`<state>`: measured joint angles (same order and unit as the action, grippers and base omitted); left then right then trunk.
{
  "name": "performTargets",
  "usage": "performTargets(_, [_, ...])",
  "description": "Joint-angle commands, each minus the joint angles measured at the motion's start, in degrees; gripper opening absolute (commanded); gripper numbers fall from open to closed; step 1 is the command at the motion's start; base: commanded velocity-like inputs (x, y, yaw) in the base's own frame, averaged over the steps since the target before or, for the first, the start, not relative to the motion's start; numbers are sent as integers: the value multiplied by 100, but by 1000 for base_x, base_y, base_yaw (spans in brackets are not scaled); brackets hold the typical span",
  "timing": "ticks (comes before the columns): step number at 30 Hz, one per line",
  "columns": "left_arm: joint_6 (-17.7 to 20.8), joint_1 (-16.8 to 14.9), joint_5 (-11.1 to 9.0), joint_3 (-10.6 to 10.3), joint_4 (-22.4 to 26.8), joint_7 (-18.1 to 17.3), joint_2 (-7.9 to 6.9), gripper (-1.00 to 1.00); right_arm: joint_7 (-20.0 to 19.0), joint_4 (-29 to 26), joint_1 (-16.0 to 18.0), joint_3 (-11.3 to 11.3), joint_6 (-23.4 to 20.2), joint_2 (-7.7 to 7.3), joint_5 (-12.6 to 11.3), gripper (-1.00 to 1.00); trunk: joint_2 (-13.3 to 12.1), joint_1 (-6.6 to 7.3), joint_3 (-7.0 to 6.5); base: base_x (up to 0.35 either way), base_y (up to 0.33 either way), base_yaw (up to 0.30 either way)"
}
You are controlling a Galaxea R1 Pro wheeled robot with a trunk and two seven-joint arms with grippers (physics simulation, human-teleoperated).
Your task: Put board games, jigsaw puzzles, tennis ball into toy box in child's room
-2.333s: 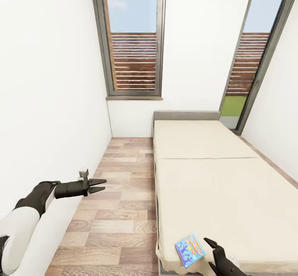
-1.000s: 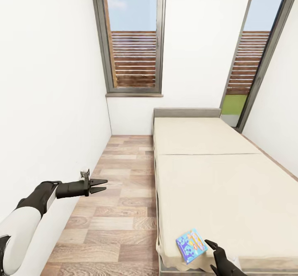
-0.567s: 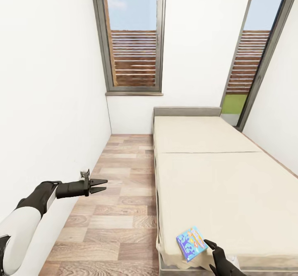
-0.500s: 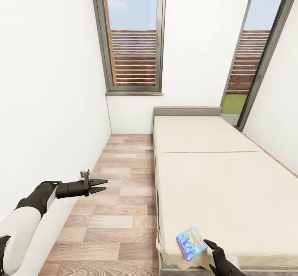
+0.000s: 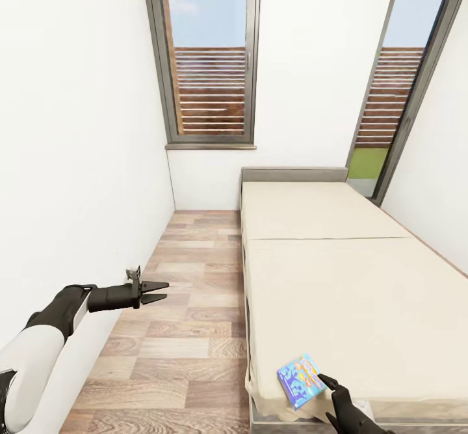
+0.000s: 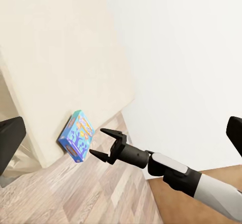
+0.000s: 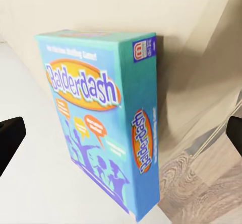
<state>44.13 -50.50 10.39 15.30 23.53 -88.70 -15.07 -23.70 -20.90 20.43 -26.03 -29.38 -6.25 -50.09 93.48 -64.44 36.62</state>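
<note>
Black right claw (image 5: 329,387) nearer board game (image 5: 299,381)

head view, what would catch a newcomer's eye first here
The small blue Balderdash board game stands out, lying at the near corner of the beige bed, with the open right gripper right beside it. Next come the two tall dark-framed windows on the far wall, and the left gripper held open over the wood-plank floor.

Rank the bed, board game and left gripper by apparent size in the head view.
1. bed, by far the largest
2. board game
3. left gripper; it looks near the game's size, so this order is unsure.
</note>
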Motion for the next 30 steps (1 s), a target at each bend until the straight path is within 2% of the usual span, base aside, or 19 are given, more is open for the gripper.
performTargets(1, [60, -4, 60, 34, 2, -42, 4, 100, -9, 0, 7, -37, -56, 7, -15, 100, 3, 0, 5, 0, 0, 0])
performTargets(13, [60, -4, 54, 34, 2, -49, 4, 100, -180, -2, 87, -9, -156, 74, 22, 100, 3, 0, 5, 0, 0, 0])
performTargets(18, [60, -4, 53, 34, 2, -48, 4, 100, -296, -2, 113, -6, -177, 93, 32, 100, 203, -109, 95, 0, 0, 0])
performTargets(20, [60, -4, 52, 34, 3, -45, 4, 100, -324, -2, 116, 8, -179, 95, 33, 100, 203, -109, 95, 0, 0, 0])
performTargets(30, [60, -4, 56, 34, 3, -49, 4, 100, -369, -2, 128, 191, -182, 98, 43, 100, 203, -109, 95, 0, 0, 0])
